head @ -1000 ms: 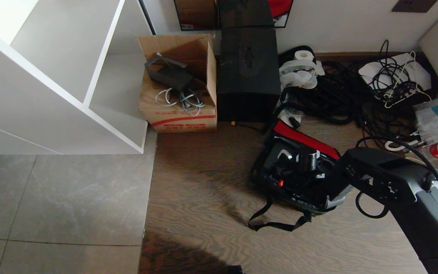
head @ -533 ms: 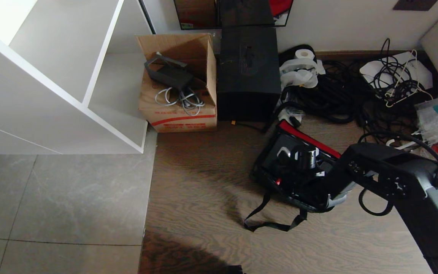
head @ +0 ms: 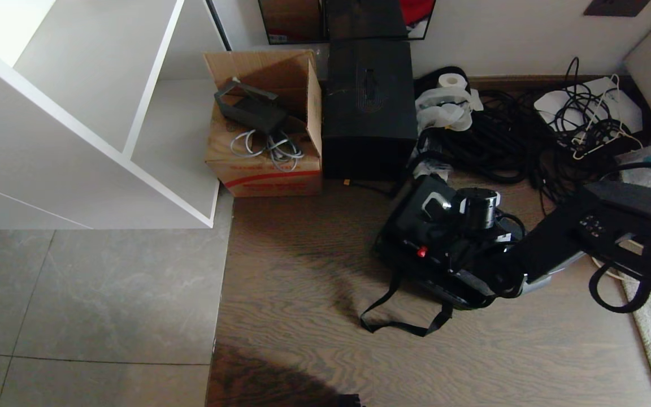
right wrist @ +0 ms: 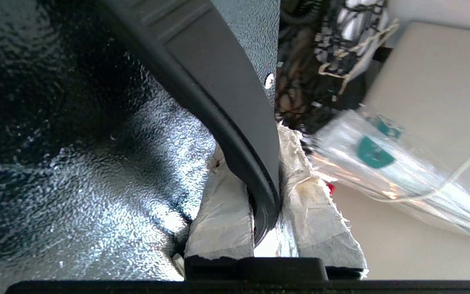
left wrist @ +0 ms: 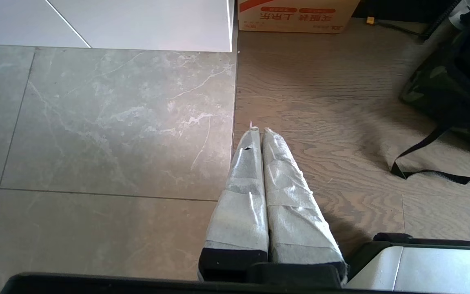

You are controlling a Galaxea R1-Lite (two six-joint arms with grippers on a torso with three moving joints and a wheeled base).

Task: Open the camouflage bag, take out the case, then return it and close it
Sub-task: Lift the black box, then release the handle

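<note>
The right gripper [right wrist: 265, 228] had its jaws clamped on the handle [right wrist: 218, 102] of the case [head: 435, 232], lifting it from the bag [head: 444, 282] on the wood floor [head: 303, 294]. Next: raise clear. The left gripper [left wrist: 261, 134], jaws together, held nothing.

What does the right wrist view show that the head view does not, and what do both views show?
Only the right wrist view shows the grip itself: the right tool is shut on the case's handle, one taped finger on each side of it.

Only the head view shows the surroundings: the camouflage bag on the wooden floor with its strap loose, the cardboard box, the tall black box and the white shelf.

Both show the case and the cables behind it.
</note>
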